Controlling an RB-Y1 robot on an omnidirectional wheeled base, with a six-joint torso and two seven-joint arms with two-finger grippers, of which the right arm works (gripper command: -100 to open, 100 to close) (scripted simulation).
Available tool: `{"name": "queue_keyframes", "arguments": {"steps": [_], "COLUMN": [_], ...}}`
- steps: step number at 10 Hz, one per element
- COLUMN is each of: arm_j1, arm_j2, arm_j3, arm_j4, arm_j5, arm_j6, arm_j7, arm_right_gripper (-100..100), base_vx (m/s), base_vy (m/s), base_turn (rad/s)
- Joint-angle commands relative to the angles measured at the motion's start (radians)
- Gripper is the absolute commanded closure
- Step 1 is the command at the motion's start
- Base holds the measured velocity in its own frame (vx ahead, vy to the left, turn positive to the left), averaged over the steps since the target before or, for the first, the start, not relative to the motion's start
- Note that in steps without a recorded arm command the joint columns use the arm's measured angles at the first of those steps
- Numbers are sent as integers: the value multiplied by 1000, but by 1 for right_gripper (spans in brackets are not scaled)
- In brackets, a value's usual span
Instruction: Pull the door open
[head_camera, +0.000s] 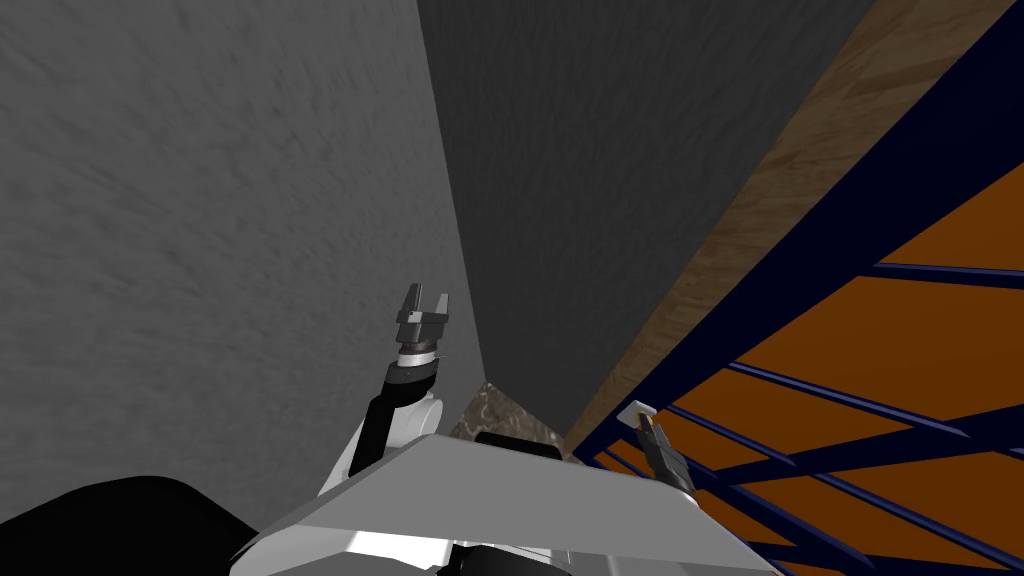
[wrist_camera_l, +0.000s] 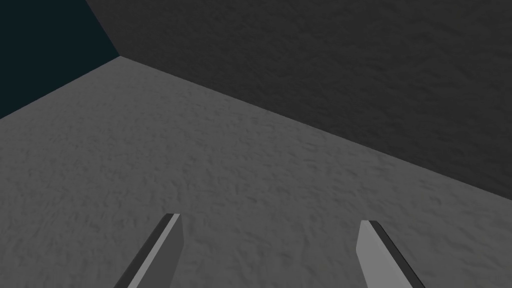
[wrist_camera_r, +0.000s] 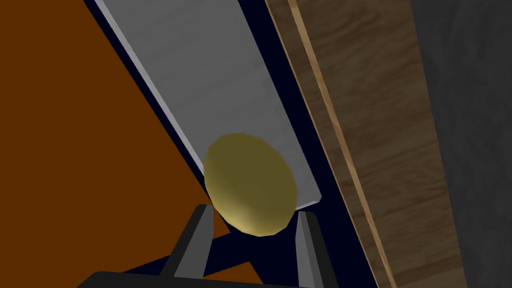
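At the lower right of the head view, the right gripper (head_camera: 648, 428) is set against the edge of an orange door (head_camera: 900, 330) crossed by dark blue rails, just beside the wooden door frame (head_camera: 780, 170). In the right wrist view, a dull yellow round knob (wrist_camera_r: 250, 182) is seen mounted at one end of a long grey backplate (wrist_camera_r: 210, 85). The two fingers (wrist_camera_r: 197, 240) are closed in against the knob's opposite sides, so the knob is judged to be grasped. Only the nearer part of the knob is reached by the fingertips, and the hold is judged to be shallow.

No gap is seen between the door's blue edge and the frame, so the door is judged to be closed or nearly so. The step in hand is taken to be the grasp, with the pull not yet made.

For the next move, the knob would have to be drawn back toward the robot along the door's swing, with the grip kept firm, since a smooth round knob could slip out.

Left of centre in the head view, the left gripper (head_camera: 425, 300) is held up before a grey wall (head_camera: 200, 250), its fingers spread wide and nothing between them.
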Motion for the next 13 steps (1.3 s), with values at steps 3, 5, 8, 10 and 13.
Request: {"name": "queue_keyframes", "arguments": {"steps": [3, 5, 8, 10, 13], "arm_j1": [3, 4, 8, 9, 12], "arm_j2": [-12, -17, -27, -32, -42], "arm_j3": [16, 24, 40, 48, 65], "arm_j4": [7, 9, 13, 14, 18], "arm_j5": [-44, -62, -102, -122, -164], "arm_j6": [-2, -2, -3, -3, -3], "arm_j7": [-101, -146, -223, -269, -347], "arm_right_gripper": [100, 100, 100, 100, 100], "base_vx": [-39, -39, -48, -40, -48], "base_vy": [-6, -1, 0, -4, -3], "base_turn": [64, 39, 68, 52, 72]}}
